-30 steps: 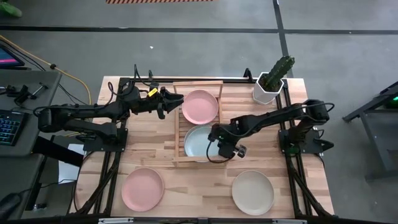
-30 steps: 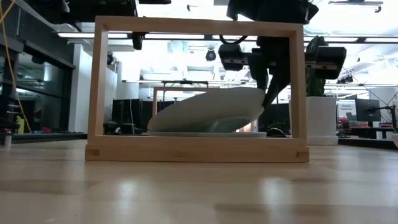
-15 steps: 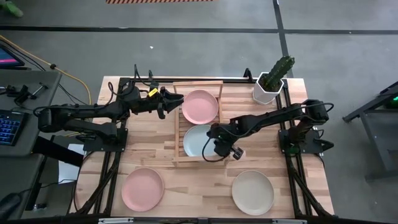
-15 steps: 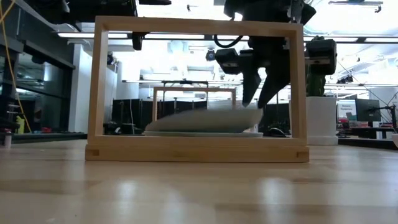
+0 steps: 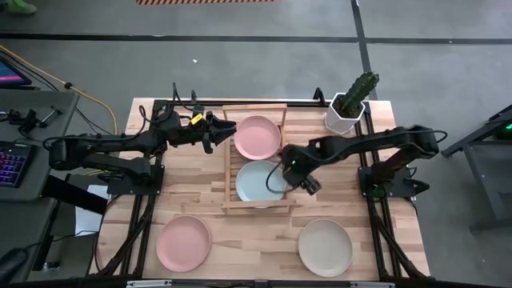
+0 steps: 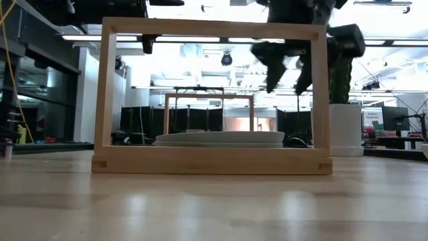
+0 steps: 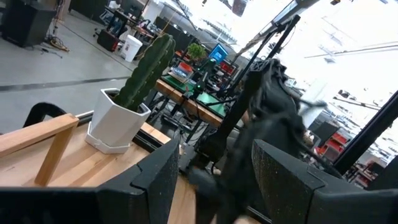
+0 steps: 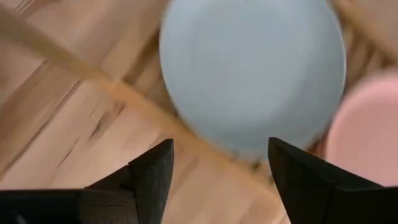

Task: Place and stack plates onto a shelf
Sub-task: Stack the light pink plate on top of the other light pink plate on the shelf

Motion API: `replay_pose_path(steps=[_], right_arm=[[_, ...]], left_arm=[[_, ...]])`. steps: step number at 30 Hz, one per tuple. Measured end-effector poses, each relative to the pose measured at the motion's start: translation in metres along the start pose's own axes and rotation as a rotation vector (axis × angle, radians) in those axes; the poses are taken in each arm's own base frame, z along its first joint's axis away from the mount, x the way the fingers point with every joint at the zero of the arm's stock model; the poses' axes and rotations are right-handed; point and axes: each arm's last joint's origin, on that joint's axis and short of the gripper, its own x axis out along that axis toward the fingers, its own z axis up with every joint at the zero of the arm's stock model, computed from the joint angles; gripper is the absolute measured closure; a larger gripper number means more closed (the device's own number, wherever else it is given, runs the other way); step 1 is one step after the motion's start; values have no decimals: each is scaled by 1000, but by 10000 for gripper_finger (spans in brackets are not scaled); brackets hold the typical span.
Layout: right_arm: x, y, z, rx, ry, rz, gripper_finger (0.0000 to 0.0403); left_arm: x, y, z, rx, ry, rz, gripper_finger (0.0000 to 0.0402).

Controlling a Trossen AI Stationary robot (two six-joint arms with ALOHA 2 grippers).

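The tabletop (image 5: 200, 212) carries a light-wood shelf (image 5: 230, 170) lying along its middle, reaching from the far edge toward the centre. In the shelf's far half lies a pink plate (image 5: 257, 136); in its near half lies a pale blue-green plate (image 5: 254, 182), flat, and the low view shows it resting on top of another plate (image 6: 221, 143) beneath it. A second pink plate (image 5: 183, 242) sits near the tabletop's near-left corner, and a cream plate (image 5: 325, 245) sits near the near-right corner, both well apart from the shelf. A white pot with a cactus (image 5: 349, 108) stands at the far-right corner.

The right arm reaches in from the right edge; its end effector (image 5: 298, 178) hangs just beside the shelf's right rail, above the blue-green plate's right rim, with its fingers spread wide and holding nothing, clear of the plate in the low view. The left arm lies along the far-left part of the tabletop, its end effector (image 5: 222, 128) just beside the shelf's far-left corner, fingers parted and empty.
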Motion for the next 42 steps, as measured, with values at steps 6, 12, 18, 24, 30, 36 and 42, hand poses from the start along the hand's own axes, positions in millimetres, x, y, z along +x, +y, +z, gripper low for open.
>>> replay_pose_path(steps=[6, 12, 18, 24, 30, 36, 42], right_arm=[[-27, 2, -35, 330, 137, 134, 165], [-35, 11, -61, 669, 83, 219, 165], [-26, 43, -92, 957, -118, 117, 165], [-44, 49, -93, 1200, -542, -105, 165], [-74, 43, -85, 1156, -828, -375, 165], [-80, 40, -81, 1060, -885, -428, 165], [-80, 40, -81, 1057, -879, -429, 165]], left_arm=[[0, 0, 0, -1, 5, 3, 209], [0, 2, -3, 50, 30, 16, 209], [0, 0, -4, 122, 44, -2, 209], [0, 2, -10, 256, 103, 13, 209], [0, 4, -13, 311, 134, 21, 209], [0, 4, -13, 324, 134, 20, 209], [-1, 4, -13, 294, 138, 26, 209]])
